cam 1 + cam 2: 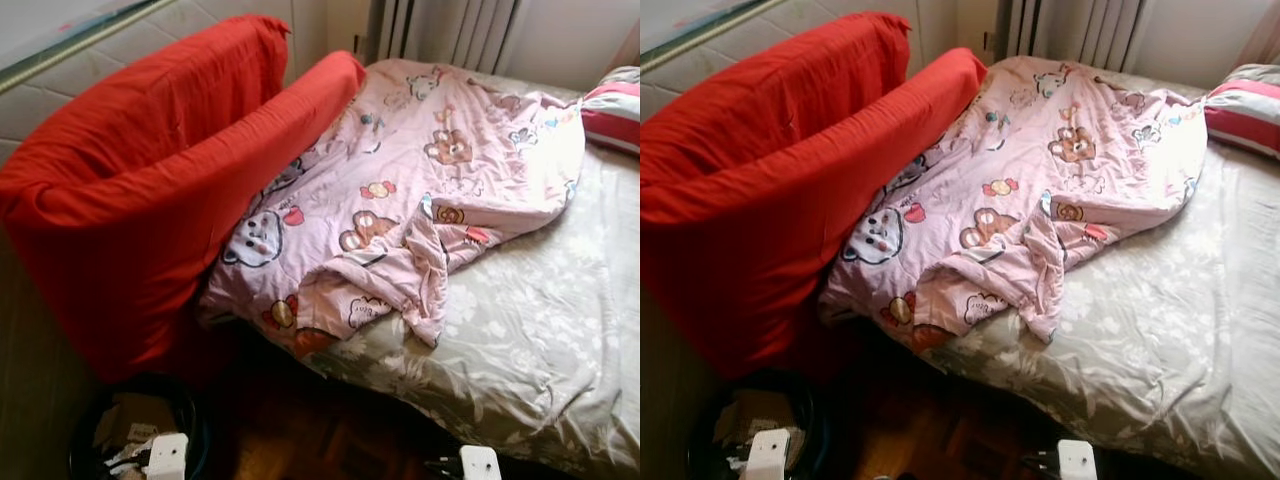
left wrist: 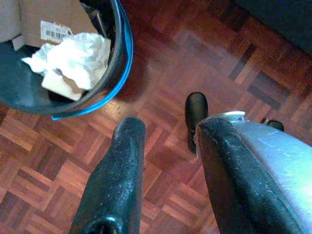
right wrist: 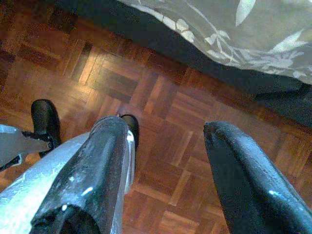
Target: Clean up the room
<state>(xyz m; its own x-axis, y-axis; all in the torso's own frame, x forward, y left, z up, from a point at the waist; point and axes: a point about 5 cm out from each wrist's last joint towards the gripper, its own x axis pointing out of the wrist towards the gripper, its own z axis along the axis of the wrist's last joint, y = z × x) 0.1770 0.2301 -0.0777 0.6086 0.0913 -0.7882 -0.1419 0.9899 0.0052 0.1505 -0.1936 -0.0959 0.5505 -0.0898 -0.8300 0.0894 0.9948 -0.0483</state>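
Head views: bed [image 1: 560, 330] with floral grey sheet; pink cartoon-print quilt [image 1: 410, 190] crumpled in a heap across the sheet, its long axis running from the near bed edge diagonally away toward the striped pillow [image 1: 612, 112] at the far right corner; one folded red cushion [image 1: 150, 200] standing on edge along the bed's left side, leaning against the quilt; all of it well ahead of and above both hands, which hung low by the floor.

Left wrist view: left hand [image 2: 168, 161], fingers spread, nothing between them; parquet floor [image 2: 161, 78] below; waste bin [image 2: 114, 63] with blue rim just beyond the fingertips, holding crumpled white paper [image 2: 73, 58] and cardboard.

Right wrist view: right hand [image 3: 165, 165], fingers spread and empty; bed's sheet edge overhanging beyond the fingertips.

Step in hand, as judged: survey before tidying, nothing yet grasped; next move would call for raising a hand to the quilt's near edge, pinching the cloth and drawing it flat along the bed's length.
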